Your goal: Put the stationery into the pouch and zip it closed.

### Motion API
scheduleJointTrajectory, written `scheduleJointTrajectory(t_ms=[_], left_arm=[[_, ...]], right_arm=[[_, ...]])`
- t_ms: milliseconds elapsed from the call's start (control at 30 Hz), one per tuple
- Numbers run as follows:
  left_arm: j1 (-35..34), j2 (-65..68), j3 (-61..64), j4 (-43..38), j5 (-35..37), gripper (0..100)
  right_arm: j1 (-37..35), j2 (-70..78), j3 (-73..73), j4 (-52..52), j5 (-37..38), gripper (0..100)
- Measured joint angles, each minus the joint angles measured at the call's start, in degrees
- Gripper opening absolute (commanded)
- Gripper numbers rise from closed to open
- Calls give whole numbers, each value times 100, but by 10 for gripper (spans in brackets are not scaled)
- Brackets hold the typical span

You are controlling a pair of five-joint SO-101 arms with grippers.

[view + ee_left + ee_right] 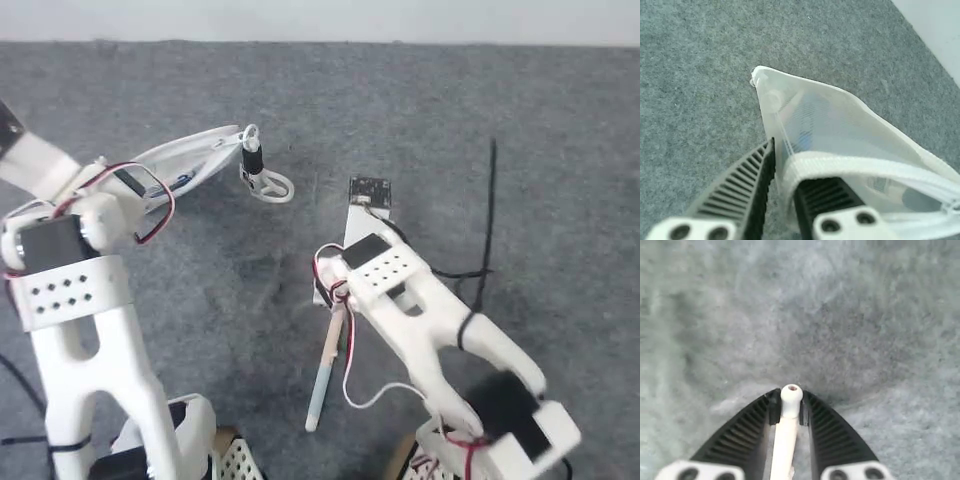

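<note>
Toward the far left of the grey bench (420,110) hangs a translucent white pouch (195,160), its zip edge pinched tight in the left hand (785,165). Up close, the left wrist view adds faint blue shapes inside, too blurred to name. Between the 2 arms, the right hand (789,405) is clamped on 1 pale pen (325,375). Its rounded tip pokes just past the fingertips, but from above the arm covers that end.
</note>
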Motion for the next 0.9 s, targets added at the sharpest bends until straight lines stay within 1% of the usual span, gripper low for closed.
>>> scheduleJointTrajectory(t_ms=[300,533,900], left_arm=[[0,0,0,0,0,12],[0,0,0,0,0,12],[0,0,0,0,0,12]], right_arm=[[0,-1143,0,448,0,6],[0,-2462,9,738,0,6],[-26,-4607,0,774,0,6]])
